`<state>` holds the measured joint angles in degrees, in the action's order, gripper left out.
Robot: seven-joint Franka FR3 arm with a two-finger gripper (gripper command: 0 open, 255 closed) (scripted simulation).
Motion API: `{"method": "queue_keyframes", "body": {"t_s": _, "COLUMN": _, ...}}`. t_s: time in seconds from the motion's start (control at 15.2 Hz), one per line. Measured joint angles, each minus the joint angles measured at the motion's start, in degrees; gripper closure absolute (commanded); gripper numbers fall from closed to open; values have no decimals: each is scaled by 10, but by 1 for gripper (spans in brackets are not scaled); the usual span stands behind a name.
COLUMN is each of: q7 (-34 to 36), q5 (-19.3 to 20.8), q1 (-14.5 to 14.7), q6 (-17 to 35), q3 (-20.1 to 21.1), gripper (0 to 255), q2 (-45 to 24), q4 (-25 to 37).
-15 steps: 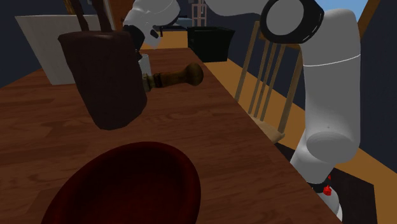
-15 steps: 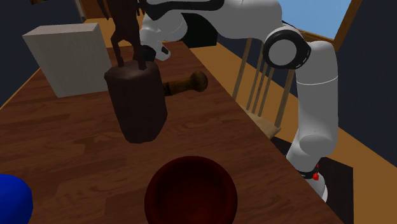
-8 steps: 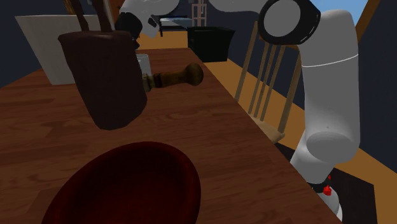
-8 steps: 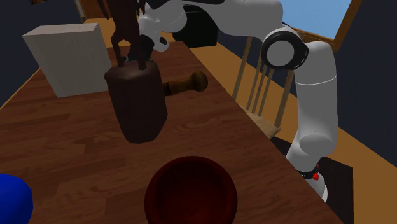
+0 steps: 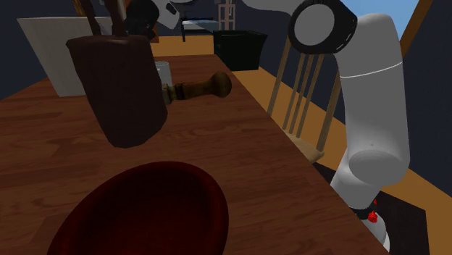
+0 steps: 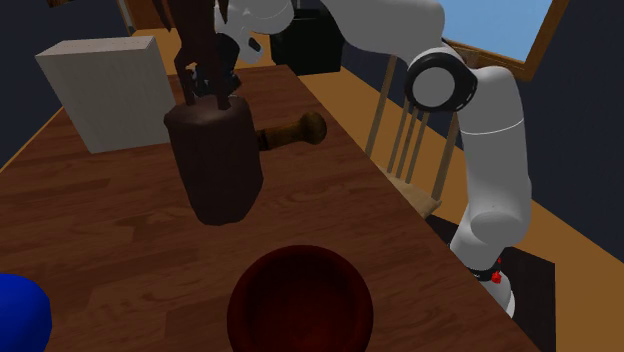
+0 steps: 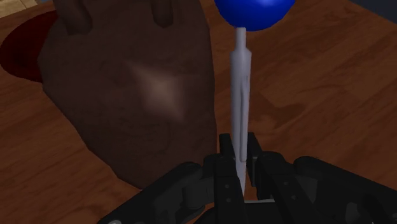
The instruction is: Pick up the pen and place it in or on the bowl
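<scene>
In the wrist view my gripper [image 7: 238, 151] is shut on a thin pale grey pen [image 7: 240, 83], which sticks straight out from between the fingers toward a blue ball [image 7: 253, 13]. A dark brown holder [image 7: 127, 89] stands close beside the pen. The dark red bowl [image 5: 145, 210] sits at the near end of the wooden table [image 5: 239, 152], also seen as bowl [image 6: 298, 300] and bowl [image 7: 19, 48]. My gripper [image 5: 139, 18] hangs above and behind the holder [image 5: 123, 87]; in the second exterior view the gripper [image 6: 205, 88] is just over the holder's rim.
A white box [image 5: 54, 54] stands at the table's far end. A wooden-handled tool [image 5: 199, 87] lies beside the holder. A wooden chair [image 5: 304, 94] and a black bin [image 5: 239, 47] stand past the table's edge. The blue ball [image 6: 20, 310] rests near the bowl.
The arm has risen and shifted toward the shoulder view's left, carrying the gripper up from beside the holder to above its rim. The fingers stayed shut.
</scene>
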<state>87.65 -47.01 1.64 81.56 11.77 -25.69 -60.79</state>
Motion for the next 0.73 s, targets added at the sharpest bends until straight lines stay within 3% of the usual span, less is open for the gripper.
{"method": "queue_keyframes", "body": {"t_s": 0.26, "q7": 27, "q5": 0, "q1": 1, "q6": -24, "q3": 3, "gripper": 255, "q2": -20, "q4": 56}}
{"method": "queue_keyframes", "body": {"t_s": 0.73, "q7": -4, "q5": -25, "q1": 13, "q6": 49, "q3": 11, "gripper": 255, "q2": 148, "q4": -178}}
